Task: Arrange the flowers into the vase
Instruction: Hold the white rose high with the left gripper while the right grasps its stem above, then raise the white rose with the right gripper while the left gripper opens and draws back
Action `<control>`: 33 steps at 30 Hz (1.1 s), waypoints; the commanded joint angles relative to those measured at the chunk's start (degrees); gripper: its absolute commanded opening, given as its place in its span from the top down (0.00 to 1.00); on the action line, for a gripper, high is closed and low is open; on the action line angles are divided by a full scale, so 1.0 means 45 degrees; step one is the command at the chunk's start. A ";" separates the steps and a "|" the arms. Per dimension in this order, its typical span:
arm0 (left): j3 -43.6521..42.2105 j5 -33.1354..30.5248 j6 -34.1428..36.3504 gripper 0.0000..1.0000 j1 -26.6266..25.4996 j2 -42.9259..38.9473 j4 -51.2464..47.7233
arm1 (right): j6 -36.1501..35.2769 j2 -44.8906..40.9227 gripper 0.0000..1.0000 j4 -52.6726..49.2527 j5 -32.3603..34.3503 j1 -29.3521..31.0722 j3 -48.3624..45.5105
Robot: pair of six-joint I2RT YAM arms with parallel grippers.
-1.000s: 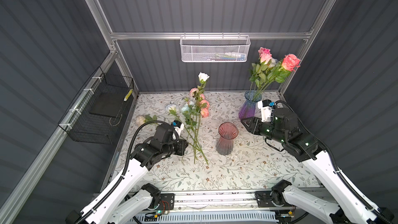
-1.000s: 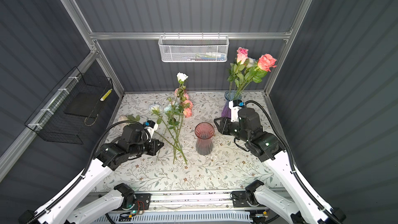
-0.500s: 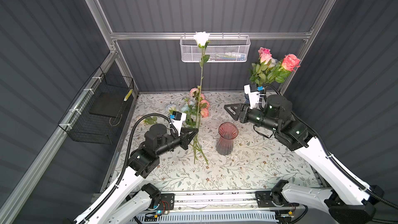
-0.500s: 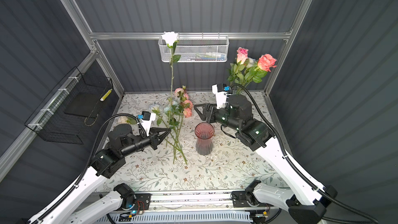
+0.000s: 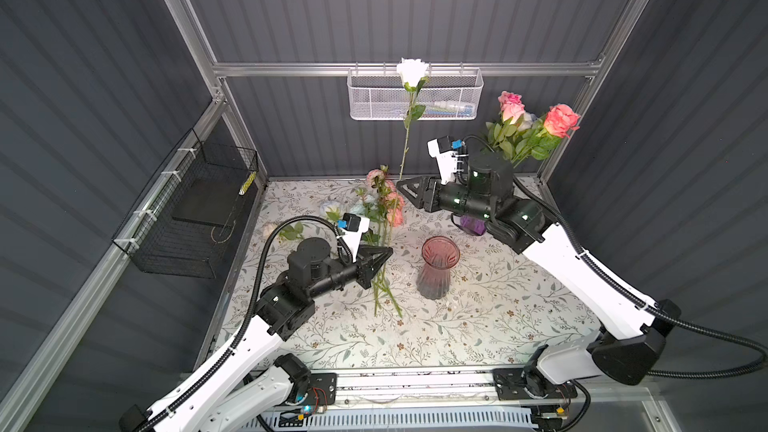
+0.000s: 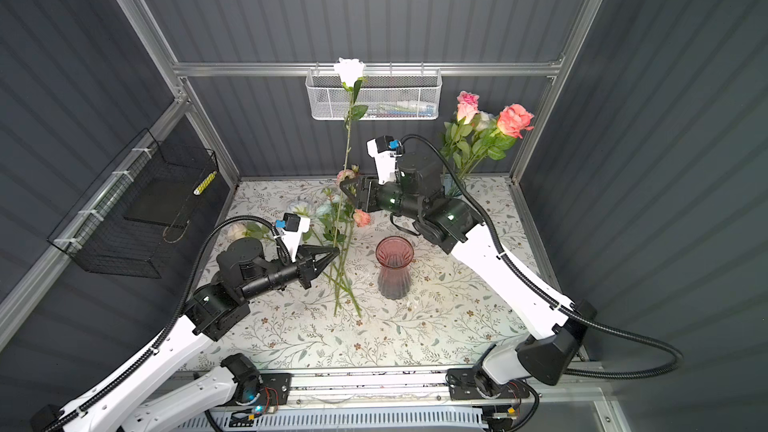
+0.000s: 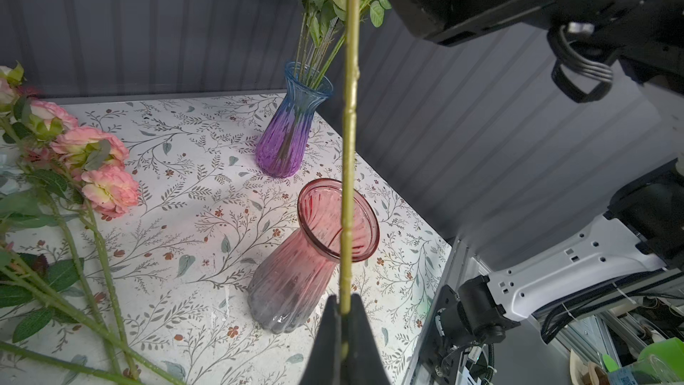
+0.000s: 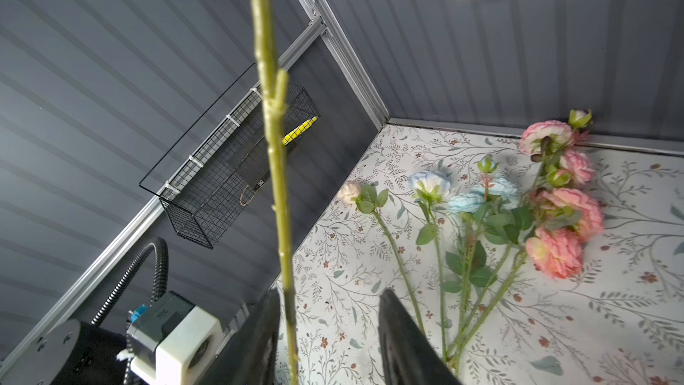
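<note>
My left gripper [image 5: 388,252] [image 7: 345,312] is shut on the lower stem of a white rose [image 5: 412,71], holding it upright just left of the empty pink vase [image 5: 438,268] [image 7: 333,224]. The stem [image 7: 349,105] crosses in front of the vase mouth in the left wrist view. My right gripper [image 5: 401,189] [image 8: 329,292] is open higher up, its jaws straddling the stem [image 8: 275,179], which runs close to one finger [image 8: 266,320]. Several more flowers [image 5: 382,209] [image 8: 518,216], pink and pale blue, lie on the table behind the left gripper.
A blue-purple vase [image 7: 288,131] with several pink and coral roses [image 5: 528,130] stands at the back right, behind the right arm. A white mesh basket [image 5: 415,95] hangs on the back wall, a black wire basket [image 5: 195,218] on the left wall.
My left gripper has lifted the white rose from a low tilt to upright. The right gripper swung left from the blue-purple vase to the stem, and its jaws widened slightly.
</note>
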 commanded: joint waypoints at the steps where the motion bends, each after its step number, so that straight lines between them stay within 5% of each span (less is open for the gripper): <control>1: 0.0158 -0.0107 0.0024 1.00 -0.0049 -0.0182 0.0003 | -0.0188 0.0248 0.62 -0.0091 -0.0384 0.0037 0.0747; 9: 0.0085 -0.0157 0.0088 1.00 -0.0049 -0.0158 -0.0044 | -0.0370 0.0453 0.94 -0.0062 -0.0068 0.0051 0.0846; 12: 0.0173 -0.0224 0.0189 1.00 -0.0049 -0.0140 -0.0260 | -0.0440 0.0494 0.98 -0.0082 -0.0055 0.0100 0.0906; 15: 0.0316 -0.0261 0.0302 0.81 -0.0049 -0.0101 -0.0524 | -0.0600 0.0478 1.00 -0.0102 0.0011 0.0202 0.0971; 18: 0.0365 -0.0517 0.0373 0.34 -0.0046 -0.0267 -0.0743 | -0.0936 0.0385 1.00 -0.0190 0.0450 0.0304 0.1000; 20: 0.0441 -0.1079 0.0634 0.17 -0.0048 -0.0601 -0.1116 | -0.1274 0.0196 1.00 -0.0387 0.0946 0.0325 0.1079; 27: -0.0185 -0.4523 0.0546 0.04 -0.0039 -0.2488 -0.1857 | -0.3171 -0.1583 1.00 -0.0604 0.4295 0.0305 0.0568; 33: -0.0658 -0.5060 0.0245 0.02 -0.0039 -0.2809 -0.1875 | -0.4079 -0.2909 1.00 -0.0552 0.6333 -0.0276 -0.0279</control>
